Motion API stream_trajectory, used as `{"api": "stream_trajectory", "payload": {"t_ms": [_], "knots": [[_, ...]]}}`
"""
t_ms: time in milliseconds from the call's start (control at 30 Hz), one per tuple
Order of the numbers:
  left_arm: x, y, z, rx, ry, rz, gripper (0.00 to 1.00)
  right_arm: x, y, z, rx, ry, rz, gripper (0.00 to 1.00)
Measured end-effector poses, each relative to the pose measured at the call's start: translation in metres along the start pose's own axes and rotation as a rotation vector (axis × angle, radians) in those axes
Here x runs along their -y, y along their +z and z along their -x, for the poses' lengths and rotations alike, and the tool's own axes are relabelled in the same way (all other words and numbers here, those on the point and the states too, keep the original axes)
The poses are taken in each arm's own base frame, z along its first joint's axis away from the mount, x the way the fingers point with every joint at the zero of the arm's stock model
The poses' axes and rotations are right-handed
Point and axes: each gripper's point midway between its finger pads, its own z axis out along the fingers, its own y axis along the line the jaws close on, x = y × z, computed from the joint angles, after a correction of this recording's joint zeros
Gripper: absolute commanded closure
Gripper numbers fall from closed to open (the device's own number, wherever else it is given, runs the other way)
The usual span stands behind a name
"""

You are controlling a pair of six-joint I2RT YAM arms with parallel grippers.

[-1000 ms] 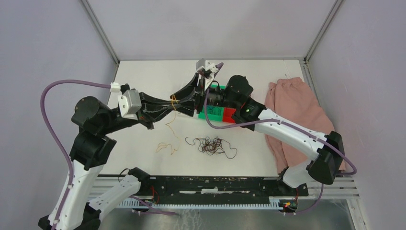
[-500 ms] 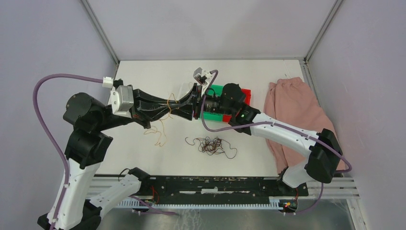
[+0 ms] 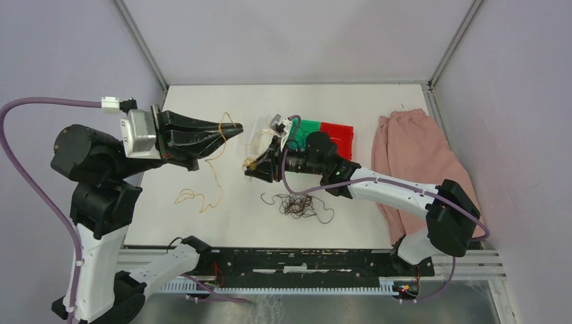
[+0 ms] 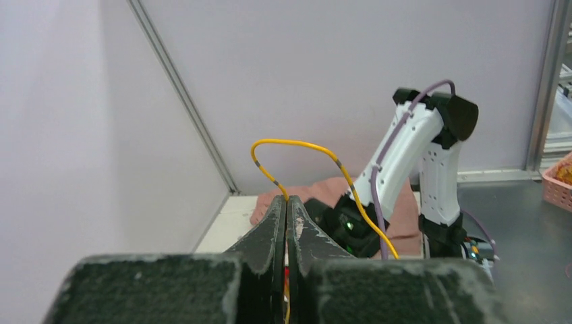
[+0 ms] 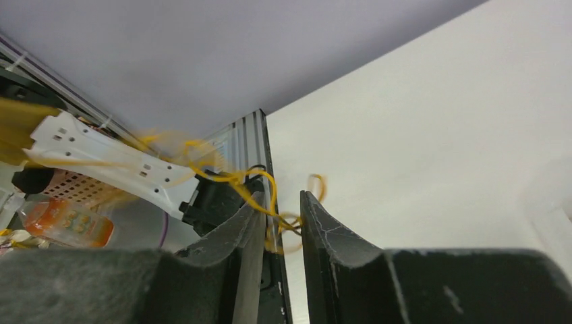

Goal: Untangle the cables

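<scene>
- Above the left side of the table (image 3: 202, 98), the left gripper (image 3: 239, 130) lies level, its jaws pressed together with no gap, pinching a yellow cable (image 4: 297, 142).
- From that gripper's tips the cable arches up in a loop and comes back down past the fingers. Below the gripper it hangs to the table and ends in a loose curl, toward the near edge and to the left of the tips.
- Just to the right of the left gripper's tips and a little toward the near edge, the right gripper (image 3: 251, 166) points back at it. Its tips are well above the table, and the two grippers are near but apart.
- The right gripper's jaws stand narrowly apart, with a slim gap between the fingers (image 5: 243, 236).
- A yellow strand (image 5: 237, 178) runs into that gap, curling around the tip of one finger. The gap is wider than the strand, and I cannot tell whether it is pinched.
- Nor can I tell whether this strand is one piece with the cable in the left gripper.
- Just to the right of the right gripper, toward the near edge, a brown tangle (image 3: 297, 204) of thin cables lies on the table, touching neither gripper.
- Behind the right gripper's wrist, toward the far edge, sits a box (image 3: 330, 131), half green and half red.
- Farther along the right arm, at the table's right side, lies a pink cloth (image 3: 418, 148), well apart from both grippers.
</scene>
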Motion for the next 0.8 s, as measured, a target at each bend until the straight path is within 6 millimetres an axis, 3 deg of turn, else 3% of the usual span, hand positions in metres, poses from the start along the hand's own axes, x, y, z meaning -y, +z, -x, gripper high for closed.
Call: {"api": "stream_trajectory", "payload": {"t_ms": [167, 300, 400, 500, 567, 667, 800], "knots": [[-0.004, -0.001, 0.030, 0.046, 0.050, 0.023, 0.97, 0.021, -0.003, -0.034, -0.066, 0.042, -0.069, 0.66], [-0.004, -0.004, 0.036, 0.052, 0.069, 0.042, 0.97, 0.037, -0.012, -0.056, -0.128, 0.052, -0.140, 0.65], [-0.007, -0.006, 0.033, 0.040, 0.085, 0.061, 0.97, 0.039, -0.022, -0.057, -0.141, 0.028, -0.178, 0.62], [-0.015, -0.006, 0.028, 0.026, 0.109, 0.097, 0.97, 0.034, -0.028, -0.045, -0.119, -0.008, -0.186, 0.58], [-0.022, -0.007, 0.019, 0.001, 0.125, 0.130, 0.97, 0.033, -0.031, -0.040, -0.112, -0.018, -0.196, 0.49], [-0.040, -0.008, -0.005, -0.061, 0.143, 0.200, 0.97, 0.041, -0.033, -0.039, -0.110, -0.021, -0.247, 0.48], [-0.073, -0.011, -0.060, -0.191, 0.156, 0.322, 0.97, 0.071, -0.048, -0.038, -0.118, -0.016, -0.435, 0.47]]}}
